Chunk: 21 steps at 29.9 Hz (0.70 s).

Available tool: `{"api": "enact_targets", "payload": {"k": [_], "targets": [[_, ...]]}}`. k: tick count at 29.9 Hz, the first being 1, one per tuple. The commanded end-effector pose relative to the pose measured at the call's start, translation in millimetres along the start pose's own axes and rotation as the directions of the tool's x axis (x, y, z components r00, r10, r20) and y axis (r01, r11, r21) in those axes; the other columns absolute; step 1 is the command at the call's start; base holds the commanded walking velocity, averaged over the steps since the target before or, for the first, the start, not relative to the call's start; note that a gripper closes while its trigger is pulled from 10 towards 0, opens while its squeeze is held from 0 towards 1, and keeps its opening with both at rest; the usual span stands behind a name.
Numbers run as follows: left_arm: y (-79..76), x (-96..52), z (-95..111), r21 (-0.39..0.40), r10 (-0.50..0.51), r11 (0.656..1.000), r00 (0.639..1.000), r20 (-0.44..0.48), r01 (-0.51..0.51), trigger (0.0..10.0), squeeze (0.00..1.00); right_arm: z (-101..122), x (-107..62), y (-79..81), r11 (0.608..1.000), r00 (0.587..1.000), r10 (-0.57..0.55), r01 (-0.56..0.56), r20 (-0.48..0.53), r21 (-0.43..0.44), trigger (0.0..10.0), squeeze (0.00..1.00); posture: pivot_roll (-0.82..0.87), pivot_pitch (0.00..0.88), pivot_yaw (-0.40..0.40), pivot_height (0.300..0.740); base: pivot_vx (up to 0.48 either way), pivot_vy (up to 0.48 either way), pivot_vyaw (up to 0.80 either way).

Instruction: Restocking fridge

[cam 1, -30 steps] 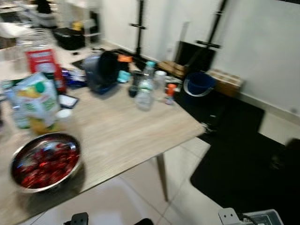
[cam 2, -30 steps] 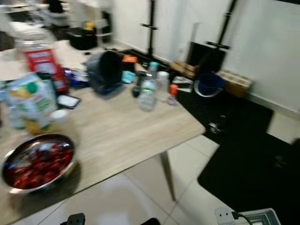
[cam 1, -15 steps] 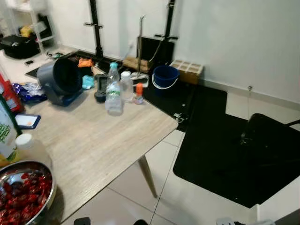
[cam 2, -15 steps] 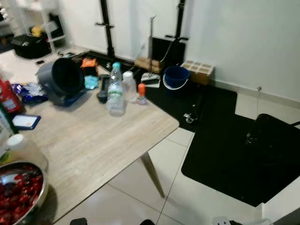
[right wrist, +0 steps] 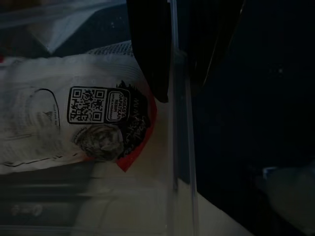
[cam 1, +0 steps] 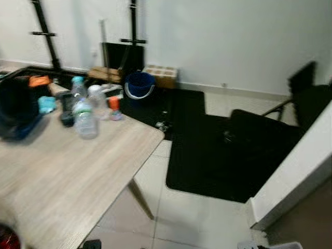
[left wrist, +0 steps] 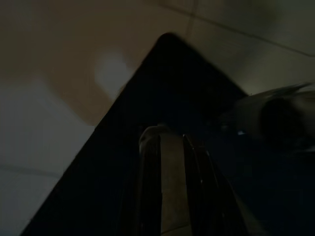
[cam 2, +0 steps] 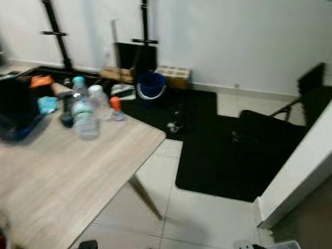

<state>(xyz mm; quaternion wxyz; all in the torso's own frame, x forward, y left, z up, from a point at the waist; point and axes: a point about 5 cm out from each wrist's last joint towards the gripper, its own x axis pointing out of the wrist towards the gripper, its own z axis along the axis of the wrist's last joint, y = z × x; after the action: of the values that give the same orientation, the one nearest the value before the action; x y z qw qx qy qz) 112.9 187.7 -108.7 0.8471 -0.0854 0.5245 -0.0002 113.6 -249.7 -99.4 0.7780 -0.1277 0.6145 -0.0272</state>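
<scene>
In the right wrist view my right gripper is shut on the thin wall of a clear plastic container. One black finger is on each side of the wall. Inside lies a white and red packet with a QR code. A corner of that container shows at the bottom right of the left eye view. My left gripper hangs idle and shut over a dark mat in a very dark view.
A wooden table stands at the left, carrying water bottles, a small orange-capped bottle and a dark blue bin. Beyond are a blue bucket, a black floor mat, a black chair and a white panel.
The camera has swung to the right. The juice carton and most of the bowl of red fruit have slid out of the picture, while the chair and white panel have come in.
</scene>
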Motion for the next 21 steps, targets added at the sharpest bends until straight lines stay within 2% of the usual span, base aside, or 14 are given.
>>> {"api": "enact_targets", "payload": {"k": [1,21], "targets": [[2.1,-2.3,-11.0,-0.003,0.005,1.0,0.999,-0.037,-0.005,10.0,0.0,2.2,0.1,3.0,1.0,1.0,0.006,-0.006,0.006,-0.006,10.0,0.0,-0.03,0.0,-0.034,0.74,0.0,0.0,-0.79],[3.5,-1.6,-5.9,0.005,0.006,1.0,1.0,-0.028,-0.006,10.0,0.0,-4.8,0.5,9.4,0.999,0.999,0.033,-0.033,-0.023,-0.001,10.0,0.0,-0.03,0.0,-0.024,0.74,0.0,0.0,-0.79]]}}
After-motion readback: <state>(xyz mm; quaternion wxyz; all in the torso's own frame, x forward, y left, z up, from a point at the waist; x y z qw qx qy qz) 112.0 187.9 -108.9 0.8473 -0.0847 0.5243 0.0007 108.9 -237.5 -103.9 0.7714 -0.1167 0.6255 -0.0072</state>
